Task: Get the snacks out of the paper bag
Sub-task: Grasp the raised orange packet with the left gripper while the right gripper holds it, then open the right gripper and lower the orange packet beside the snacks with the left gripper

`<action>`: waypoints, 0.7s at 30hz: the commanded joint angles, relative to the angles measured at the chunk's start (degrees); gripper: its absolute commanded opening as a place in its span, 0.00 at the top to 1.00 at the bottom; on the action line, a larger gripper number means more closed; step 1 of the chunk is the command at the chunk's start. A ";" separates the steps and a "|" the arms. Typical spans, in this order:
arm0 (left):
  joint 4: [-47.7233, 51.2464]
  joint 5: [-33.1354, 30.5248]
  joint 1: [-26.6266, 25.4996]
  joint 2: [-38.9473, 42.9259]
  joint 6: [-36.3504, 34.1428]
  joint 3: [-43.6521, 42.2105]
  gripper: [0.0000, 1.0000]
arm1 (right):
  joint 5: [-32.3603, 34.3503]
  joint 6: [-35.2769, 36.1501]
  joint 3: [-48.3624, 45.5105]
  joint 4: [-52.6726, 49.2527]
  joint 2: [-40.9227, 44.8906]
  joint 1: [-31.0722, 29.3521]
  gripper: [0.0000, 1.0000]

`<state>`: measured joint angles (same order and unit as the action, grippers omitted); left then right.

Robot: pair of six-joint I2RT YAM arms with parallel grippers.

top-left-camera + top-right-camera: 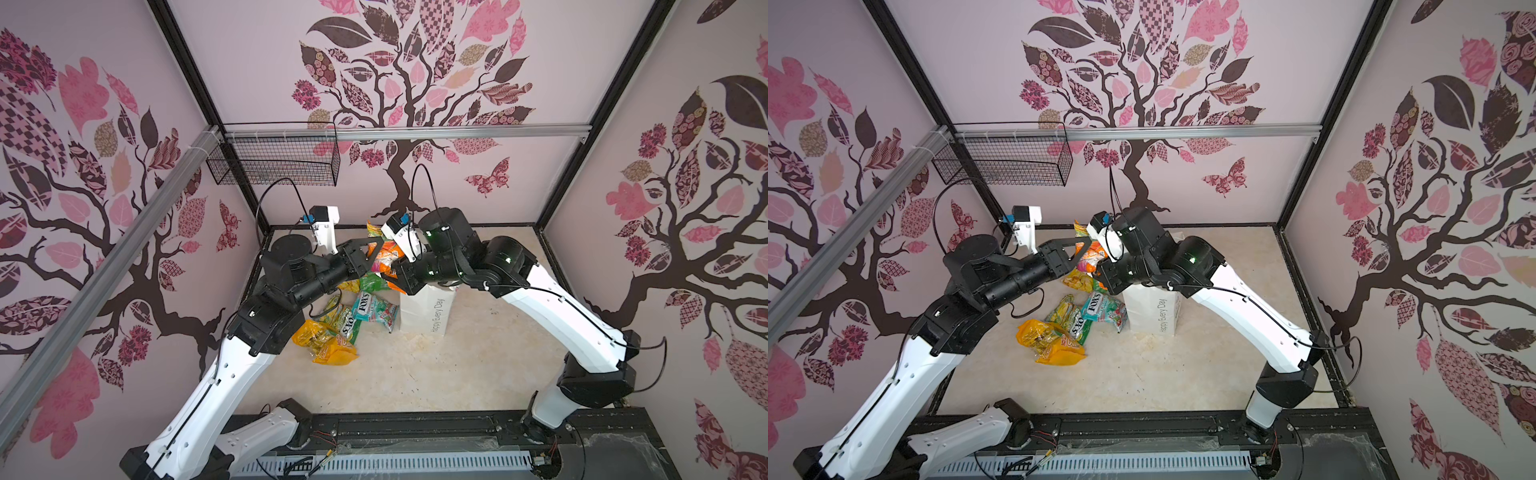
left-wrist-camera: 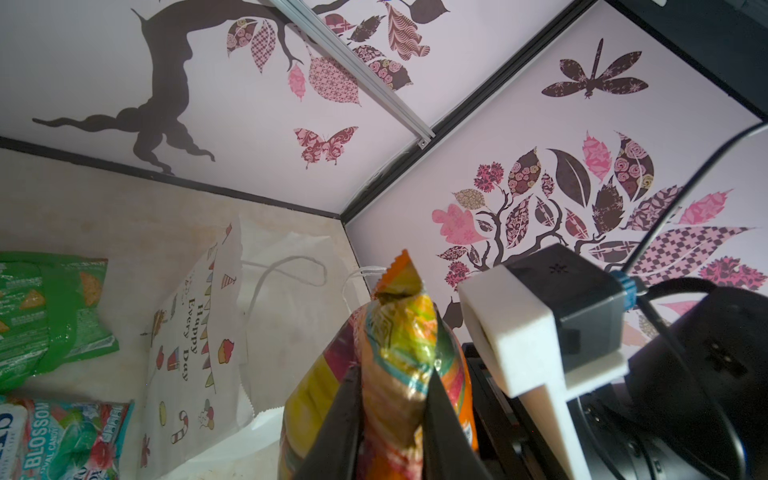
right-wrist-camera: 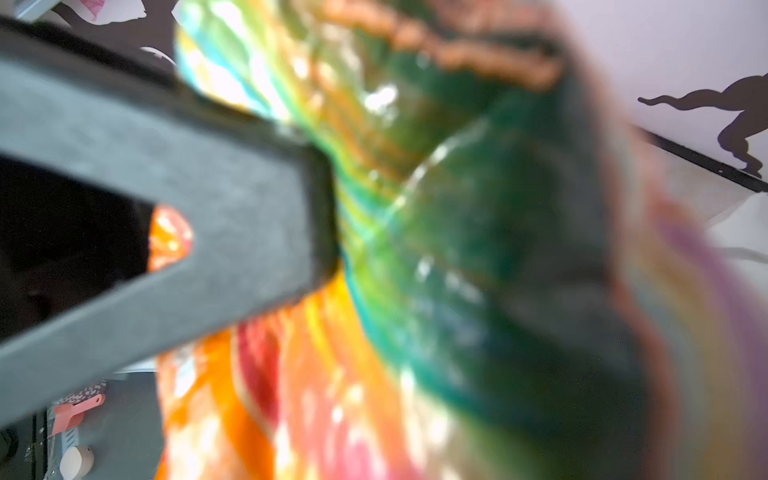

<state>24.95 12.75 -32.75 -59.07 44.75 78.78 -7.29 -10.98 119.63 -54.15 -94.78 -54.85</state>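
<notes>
An orange snack packet (image 1: 384, 257) hangs in the air above the white paper bag (image 1: 428, 309), which stands upright. My left gripper (image 2: 394, 370) is shut on this packet, its two dark fingers pinching the foil. My right gripper (image 1: 395, 270) meets the packet's lower end from the other side. In the right wrist view the packet (image 3: 415, 249) fills the picture and hides that gripper's jaws. Other snacks lie on the table left of the bag: a teal-red FOX'S packet (image 1: 374, 309), a green-yellow FOX'S one (image 1: 343, 320), a larger yellow-orange one (image 1: 328, 343) and a green one (image 1: 374, 283).
A black wire basket (image 1: 274, 160) hangs from the aluminium rail at the back left. Patterned walls close in the table on three sides. The bag's cord handles (image 2: 286, 266) droop over its open top.
</notes>
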 commanded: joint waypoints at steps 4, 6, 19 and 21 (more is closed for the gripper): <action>-4.29 3.20 -0.54 1.84 -3.28 -1.38 1.00 | -1.29 1.45 1.46 3.62 0.88 -0.78 0.54; -4.38 2.96 -0.50 2.30 -4.16 -1.19 1.00 | -1.11 2.36 0.98 4.09 1.65 -0.76 0.47; -3.03 -0.10 -0.55 7.26 -9.39 -1.62 1.00 | 5.27 5.95 -12.15 17.73 16.20 -0.78 0.00; -2.39 -1.01 -0.49 8.30 -10.30 -2.90 1.00 | 6.60 6.49 -18.55 23.27 20.81 -0.79 0.00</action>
<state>23.24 12.91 -33.04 -52.56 36.91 77.91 -3.62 -5.58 106.04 -39.97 -80.18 -55.48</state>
